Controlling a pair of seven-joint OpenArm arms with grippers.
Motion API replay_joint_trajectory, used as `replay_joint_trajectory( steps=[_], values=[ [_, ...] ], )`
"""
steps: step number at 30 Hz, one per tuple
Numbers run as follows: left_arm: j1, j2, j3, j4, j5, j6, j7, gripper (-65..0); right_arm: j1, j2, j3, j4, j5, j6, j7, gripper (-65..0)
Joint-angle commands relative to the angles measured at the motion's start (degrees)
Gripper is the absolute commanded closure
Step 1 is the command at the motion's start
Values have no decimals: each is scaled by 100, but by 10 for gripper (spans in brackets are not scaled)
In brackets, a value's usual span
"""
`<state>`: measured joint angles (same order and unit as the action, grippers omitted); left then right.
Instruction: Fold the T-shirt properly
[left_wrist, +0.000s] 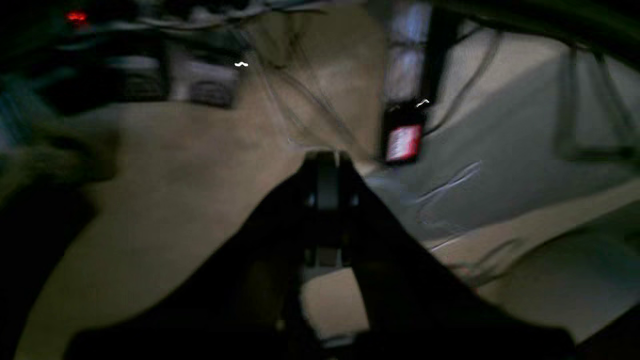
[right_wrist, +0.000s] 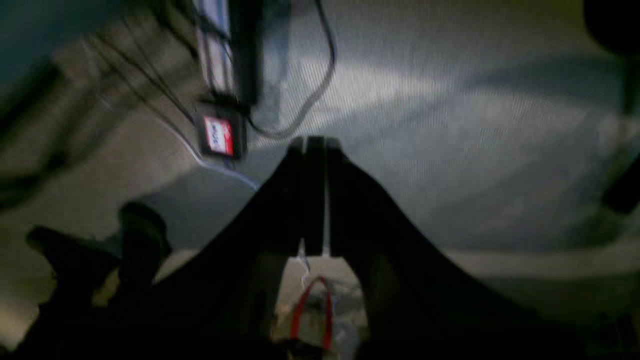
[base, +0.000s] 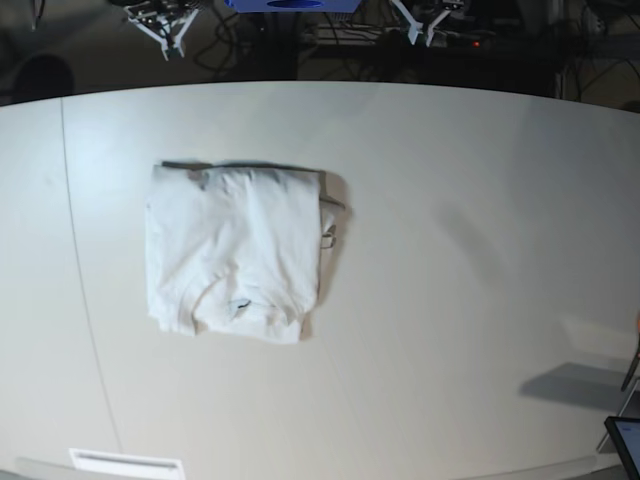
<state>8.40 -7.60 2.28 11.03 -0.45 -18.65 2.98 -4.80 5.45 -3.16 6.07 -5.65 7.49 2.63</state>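
**A:** How far along are you with the folding?

**B:** I judge it nearly finished. The T-shirt (base: 237, 252) lies on the tabletop (base: 460, 300) as a compact rectangle, several layers one on another, with no sleeve sticking out. Both my arms are pulled back at the far edge, well apart from the cloth, and neither one touches it.

**A:** And your end effectors, do they hold something?

**B:** No. My left end effector (left_wrist: 327, 165) has its jaws pressed together with nothing between them. My right end effector (right_wrist: 315, 150) is the same, closed on itself and empty. (Both wrist views are blurred, but the fingers clearly meet.)

**A:** Where is the shirt, seen from them?

**B:** In front of both. It sits nearer to my right end effector than to my left one.

**A:** Is anything left to do?

**B:** Perhaps a little tidying. The edge nearest the camera is rumpled, and on the side toward my left end effector a small dark piece peeks out from under the layers; I cannot tell what it is. Otherwise I think the fold is done.
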Motion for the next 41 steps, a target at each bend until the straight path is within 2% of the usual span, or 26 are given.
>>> replay_joint_trajectory(
  steps=[1, 5, 9, 13, 16, 20, 41],
  values=[
    [-98, -18, -4, 9, -21, -29, -4, 0, 80, 30, -5, -48, 7, 12, 40, -9],
    [-396, 96, -4, 9, -21, -29, 339, 0, 352, 22, -5, -48, -2, 12, 58, -9],
    [-599, 192, -4, 1, -21, -29, 365, 0, 493, 22, -5, -13, -2, 12, 93, -10],
    [-669, 289, -4, -8, -21, -20, 339, 0, 475, 30, -5, -39, -2, 12, 699, -12],
    [-669, 307, -13, 9, -21, 305, 321, 0, 396, 48, 21, -57, 24, 12, 1068, -12],
    [-660, 307, -13, 9, -21, 578, 313, 0, 379, 57, -5, -57, 7, 12, 1068, -12],
    [-862, 307, -13, 282, -21, 595, 295, 0, 396, 66, -14, -57, 7, 12, 1068, -9]
  ],
)
